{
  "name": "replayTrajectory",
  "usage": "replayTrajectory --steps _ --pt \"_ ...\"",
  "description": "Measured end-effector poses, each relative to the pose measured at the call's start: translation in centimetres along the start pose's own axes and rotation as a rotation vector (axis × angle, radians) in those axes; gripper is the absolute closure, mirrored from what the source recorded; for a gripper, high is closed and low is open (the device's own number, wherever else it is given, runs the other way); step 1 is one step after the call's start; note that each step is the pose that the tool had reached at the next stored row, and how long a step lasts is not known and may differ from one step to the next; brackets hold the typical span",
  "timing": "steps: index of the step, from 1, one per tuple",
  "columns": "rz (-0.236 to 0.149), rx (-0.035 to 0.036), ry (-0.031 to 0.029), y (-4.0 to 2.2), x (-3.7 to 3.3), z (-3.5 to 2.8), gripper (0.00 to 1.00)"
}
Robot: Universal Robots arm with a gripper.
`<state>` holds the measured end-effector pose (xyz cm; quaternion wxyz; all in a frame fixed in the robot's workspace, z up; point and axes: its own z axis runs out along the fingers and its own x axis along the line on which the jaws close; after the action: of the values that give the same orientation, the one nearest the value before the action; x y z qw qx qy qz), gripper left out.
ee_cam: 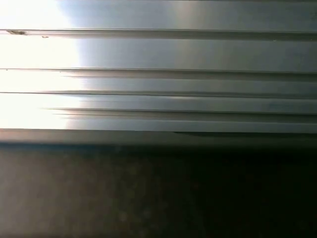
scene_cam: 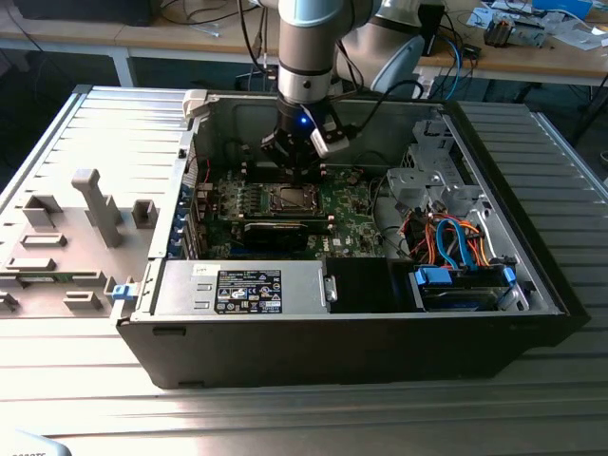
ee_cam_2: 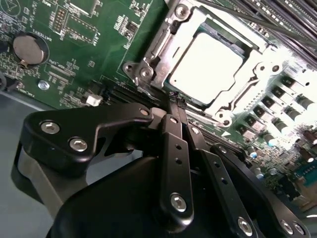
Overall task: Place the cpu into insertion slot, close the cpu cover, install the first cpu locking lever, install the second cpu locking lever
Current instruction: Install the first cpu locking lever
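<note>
The arm reaches down into an open computer case that lies on its side on a ribbed metal table. Its gripper hangs just above the slot, a silvery frame with a bright middle on the green board. Just beyond the slot from the gripper lies a long black card, and nearer the camera a grey power box with a label. Toward the exterior view's right of the gripper are blue and orange cables and a drive cage. Well off to the exterior view's left stand grey blocks.
</note>
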<state>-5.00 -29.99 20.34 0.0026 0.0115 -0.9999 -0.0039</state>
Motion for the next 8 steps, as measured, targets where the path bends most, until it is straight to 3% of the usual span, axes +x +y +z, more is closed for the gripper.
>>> replayTrajectory --steps 8 --pt "0.000 -0.0003 0.0001 -0.02 -0.74 0.25 0.89"
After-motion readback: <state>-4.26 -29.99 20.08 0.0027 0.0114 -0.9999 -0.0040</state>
